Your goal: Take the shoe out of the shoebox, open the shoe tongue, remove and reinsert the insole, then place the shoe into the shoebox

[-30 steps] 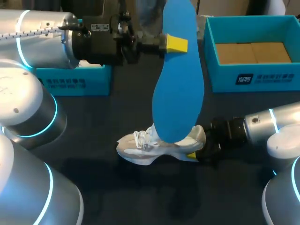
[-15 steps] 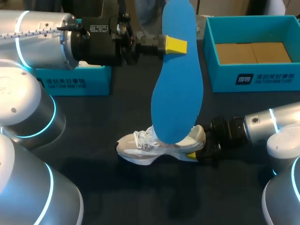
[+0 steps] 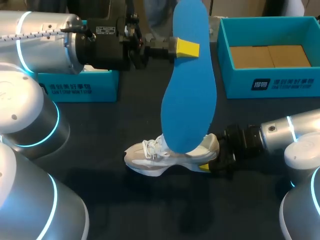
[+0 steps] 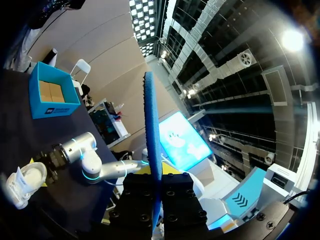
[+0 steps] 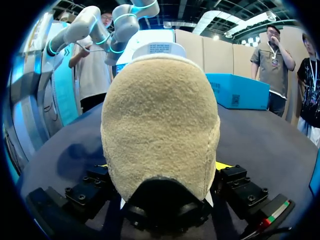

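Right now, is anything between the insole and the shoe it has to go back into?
Nothing visible does. The left hand holds the insole upright, its lower end by the shoe, which the right hand grips at the heel. In the head view the insole hides the shoe's opening.

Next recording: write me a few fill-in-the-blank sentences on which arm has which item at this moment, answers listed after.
1. The blue insole is held up over the table by the jaws of the ____ arm.
2. The jaws of the right arm grip the white shoe at its ____.
3. The shoe rests on the table, not inside the open ____.

Missing words: left; heel; shoebox.
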Controlling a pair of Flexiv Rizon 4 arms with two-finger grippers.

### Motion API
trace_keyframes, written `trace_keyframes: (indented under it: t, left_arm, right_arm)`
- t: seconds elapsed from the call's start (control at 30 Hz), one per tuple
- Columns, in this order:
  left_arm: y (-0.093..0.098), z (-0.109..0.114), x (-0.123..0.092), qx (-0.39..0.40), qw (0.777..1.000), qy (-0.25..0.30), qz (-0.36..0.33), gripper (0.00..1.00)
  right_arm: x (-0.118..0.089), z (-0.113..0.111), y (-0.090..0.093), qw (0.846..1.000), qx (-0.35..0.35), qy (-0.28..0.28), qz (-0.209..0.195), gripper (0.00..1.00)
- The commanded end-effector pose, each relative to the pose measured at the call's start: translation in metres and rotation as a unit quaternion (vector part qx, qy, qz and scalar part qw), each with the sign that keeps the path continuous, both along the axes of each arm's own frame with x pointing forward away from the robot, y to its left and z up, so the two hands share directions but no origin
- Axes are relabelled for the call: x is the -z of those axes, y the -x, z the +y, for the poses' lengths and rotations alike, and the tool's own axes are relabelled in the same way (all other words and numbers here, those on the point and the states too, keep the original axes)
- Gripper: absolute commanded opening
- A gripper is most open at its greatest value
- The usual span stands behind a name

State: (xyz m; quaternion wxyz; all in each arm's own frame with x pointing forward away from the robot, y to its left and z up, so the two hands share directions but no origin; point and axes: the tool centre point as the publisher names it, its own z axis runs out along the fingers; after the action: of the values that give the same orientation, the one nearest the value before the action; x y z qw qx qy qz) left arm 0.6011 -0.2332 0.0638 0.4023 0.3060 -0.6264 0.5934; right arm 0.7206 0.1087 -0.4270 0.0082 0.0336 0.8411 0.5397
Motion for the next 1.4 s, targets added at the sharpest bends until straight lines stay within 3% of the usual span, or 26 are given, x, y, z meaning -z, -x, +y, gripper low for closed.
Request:
trace_keyframes:
  t: [0.03,0.57,0.97,1.4]
  left_arm:
    - [0.000,-0.001,0.000,0.000,1.000,0.000,0.000,0.00]
    - [0.000,-0.001,0.000,0.000,1.000,0.000,0.000,0.00]
    - [0.000,-0.001,0.000,0.000,1.000,0.000,0.000,0.00]
    - [0.000,-0.001,0.000,0.000,1.000,0.000,0.000,0.00]
  right_arm:
    - [0.001,-0.001,-0.002,1.000,0.003,0.010,0.002,1.00]
    - [-0.017,-0.023,0.002,0.998,0.022,0.061,-0.006,1.00]
    - [-0.049,-0.047,0.003,0.988,0.021,0.155,-0.007,1.00]
    - [-0.084,-0.044,0.006,0.965,0.010,0.263,-0.019,1.00]
